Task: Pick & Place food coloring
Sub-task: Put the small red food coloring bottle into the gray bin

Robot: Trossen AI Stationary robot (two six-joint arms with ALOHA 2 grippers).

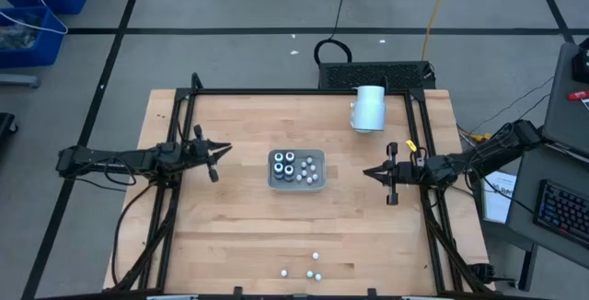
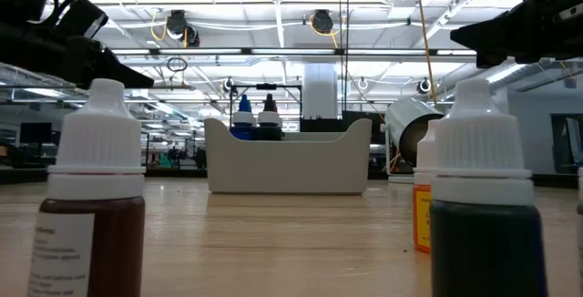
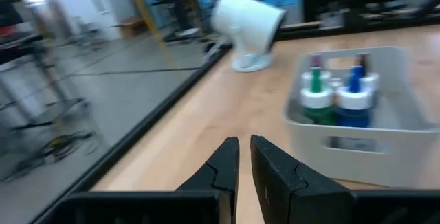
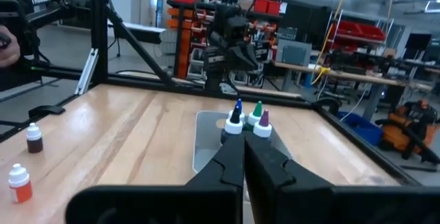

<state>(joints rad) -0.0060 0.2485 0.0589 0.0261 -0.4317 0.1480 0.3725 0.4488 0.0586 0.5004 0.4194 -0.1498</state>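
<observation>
Several small food coloring bottles stand upright in the pale grey tray (image 1: 296, 181) at the table's middle; their coloured tips (image 4: 258, 113) and white collars (image 3: 354, 99) show in both wrist views. More bottles (image 1: 315, 256) stand on the bare wood by the near edge, and the low view shows them close up: a brown one (image 2: 96, 210) and a dark one (image 2: 483, 215). My left gripper (image 1: 224, 149) hovers left of the tray, slightly open, pointing at it. My right gripper (image 1: 368, 172) hovers right of the tray, shut (image 4: 243, 157), also pointing at it.
A large white cylinder (image 1: 368, 108) lies on its side near the table's far right corner. A black metal frame (image 1: 276, 92) rims the table. Bare wood lies between each gripper and the tray, and between the tray and the near-edge bottles.
</observation>
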